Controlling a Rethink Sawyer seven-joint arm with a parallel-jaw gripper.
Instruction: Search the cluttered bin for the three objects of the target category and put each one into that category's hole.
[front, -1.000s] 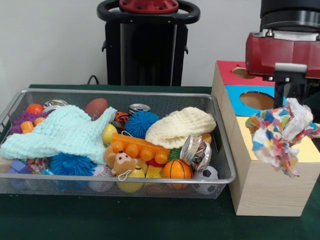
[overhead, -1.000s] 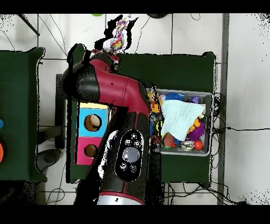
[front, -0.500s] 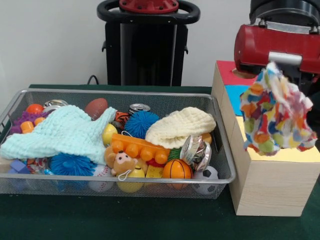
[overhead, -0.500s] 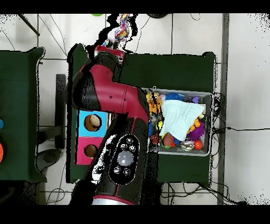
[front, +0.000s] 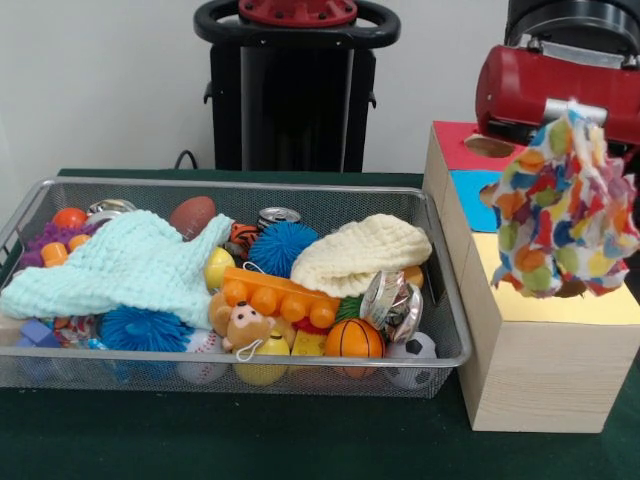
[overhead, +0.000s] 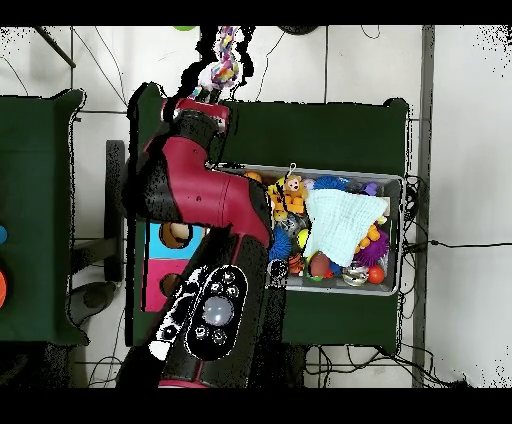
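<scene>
My gripper (front: 572, 110) is shut on a small white cloth (front: 562, 215) printed with red, blue, yellow and green patches. The cloth hangs spread over the yellow surround (front: 560, 306) on the pale wooden box (front: 540, 370) and hides the hole. In the overhead view the cloth (overhead: 218, 68) dangles past the end of the red arm (overhead: 200, 190). The silver wire mesh bin (front: 230, 183) lies left of the boxes, full of toys. No other printed cloth shows in it.
A large mint knitted cloth (front: 120, 265) and a cream knitted cloth (front: 360, 255) lie on top of balls, cans and toys in the bin. The blue-surround hole (front: 487, 192) and the red-surround hole (front: 490, 147) sit behind the yellow one.
The cloth has swung up and spread out over the yellow-topped box. The arm has turned and shifted slightly, still holding the cloth.
</scene>
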